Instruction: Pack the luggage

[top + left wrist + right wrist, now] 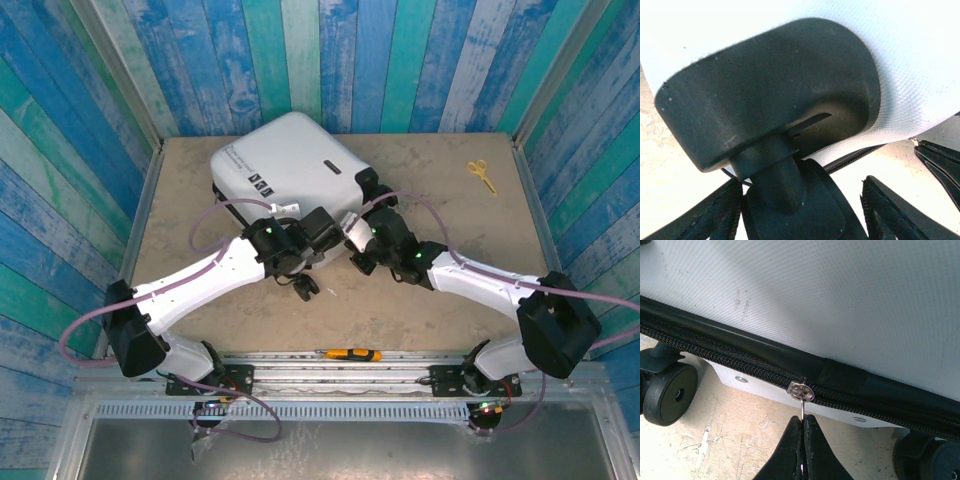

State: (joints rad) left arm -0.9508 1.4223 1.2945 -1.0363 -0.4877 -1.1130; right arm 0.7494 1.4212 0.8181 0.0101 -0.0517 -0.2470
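Closed large white hard-shell suitcase [290, 165], flat on the tan tabletop [440, 290], met at its near edge by both arms.

Right gripper [802, 437] pressed together, pinching the small silver zipper pull [801, 391] on the suitcase's black zip line. Left gripper [801, 187] spread either side of a black caster stem [772, 170] under the suitcase's corner housing, right-hand finger clear of it. Well right of the suitcase, small yellow scissors [482, 175]; nearer than the suitcase, an orange-and-black utility knife [350, 354].
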